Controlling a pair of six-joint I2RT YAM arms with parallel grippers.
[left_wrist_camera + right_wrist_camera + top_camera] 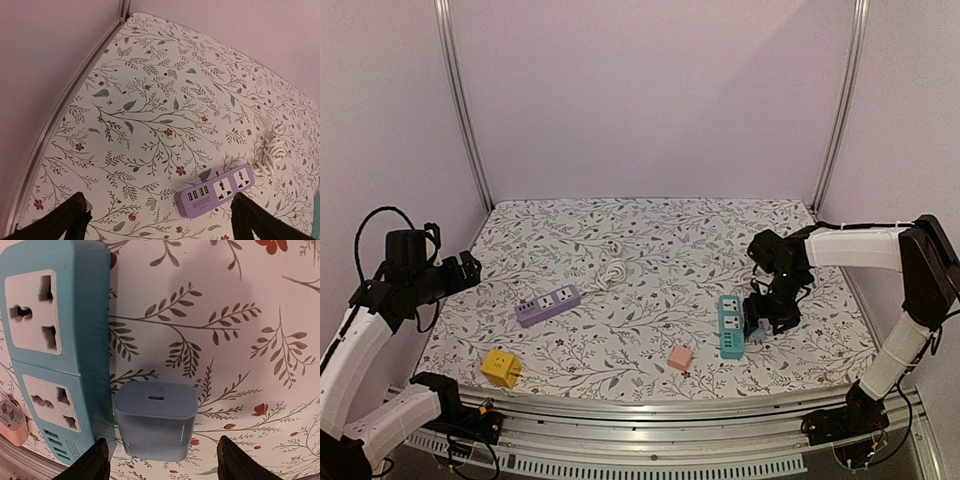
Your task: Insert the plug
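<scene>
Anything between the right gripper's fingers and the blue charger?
Only bare floral cloth. In the right wrist view the blue charger stands between the open fingers of the right gripper, a gap on each side, beside the teal power strip.

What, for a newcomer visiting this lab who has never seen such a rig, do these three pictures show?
A left arm and a right arm, both robotic, are bolted at the table's near edge. The wide picture looks down from above and behind them. The other two pictures come from a camera on each wrist. On the floral cloth lie a purple power strip with a coiled white cord, a teal power strip, a yellow cube and a pink cube. The right end effector stands open astride a blue plug block beside the teal strip, not gripping it. The left end effector hangs open, holding nothing.
</scene>
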